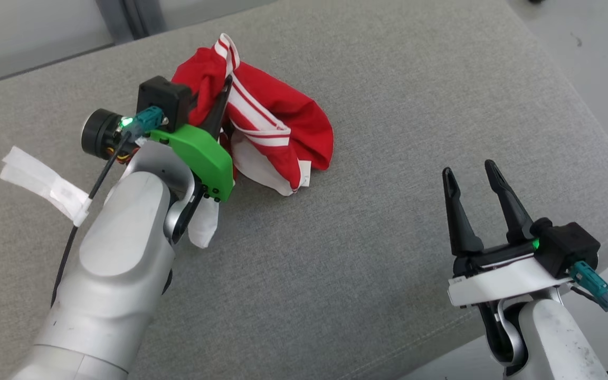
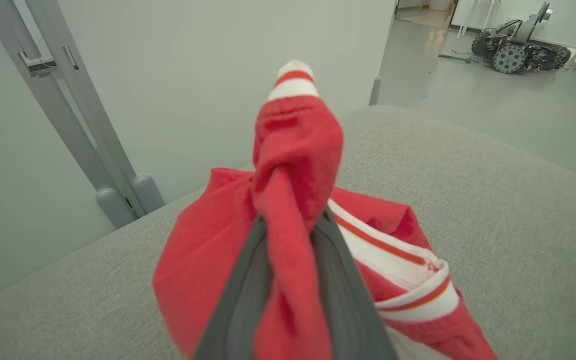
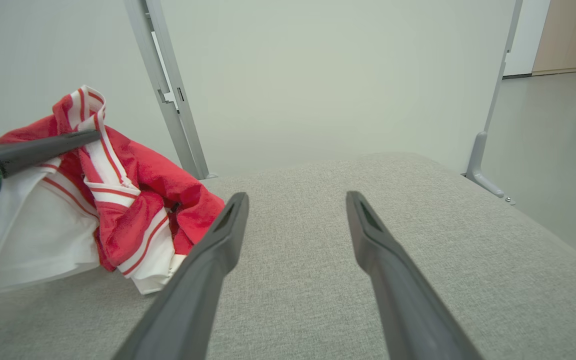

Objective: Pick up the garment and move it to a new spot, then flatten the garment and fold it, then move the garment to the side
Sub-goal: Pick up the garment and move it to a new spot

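Garment (image 1: 283,113) pinched tight in my left claw (image 2: 294,220); right claw (image 1: 468,170), at 4 o'clock, is open, empty. Step 1: I should lift, carry.

A robotics lab: bare pale walls (image 3: 318,75), smooth grey floor (image 3: 558,150), metal partition posts (image 3: 168,95), a wheeled machine (image 2: 518,47) parked aside.

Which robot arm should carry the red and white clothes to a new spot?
Left, probably. The left gripper is shut on the red-and-white striped cloth garment; the right gripper is open, apart from it, over the grey fabric cushion.
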